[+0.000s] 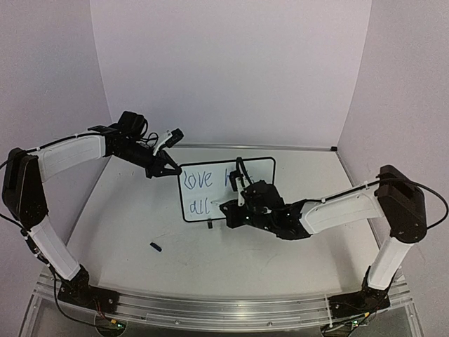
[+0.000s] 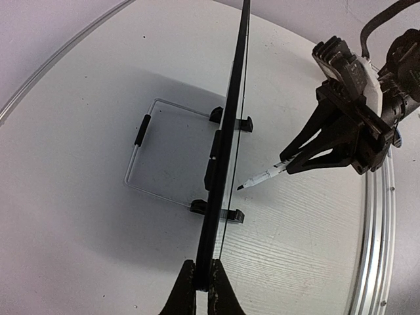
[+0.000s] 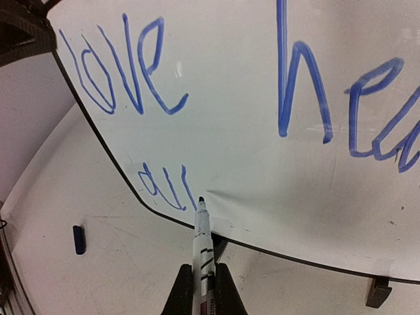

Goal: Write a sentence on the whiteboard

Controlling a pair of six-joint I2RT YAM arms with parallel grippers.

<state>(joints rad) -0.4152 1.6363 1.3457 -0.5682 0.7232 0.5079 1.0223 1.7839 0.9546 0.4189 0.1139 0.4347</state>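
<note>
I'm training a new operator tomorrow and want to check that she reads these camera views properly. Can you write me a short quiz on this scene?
1. Multiple choice: what is the right gripper shut on?
A) a marker
B) an eraser
C) a cloth

2. True or false: the left gripper is clamped on the edge of the whiteboard, which stands upright on the table.

3. Fill in the blank: the blue sentence on the board begins with the word ____.

Key: 1 A. 2 true. 3 love.
</note>
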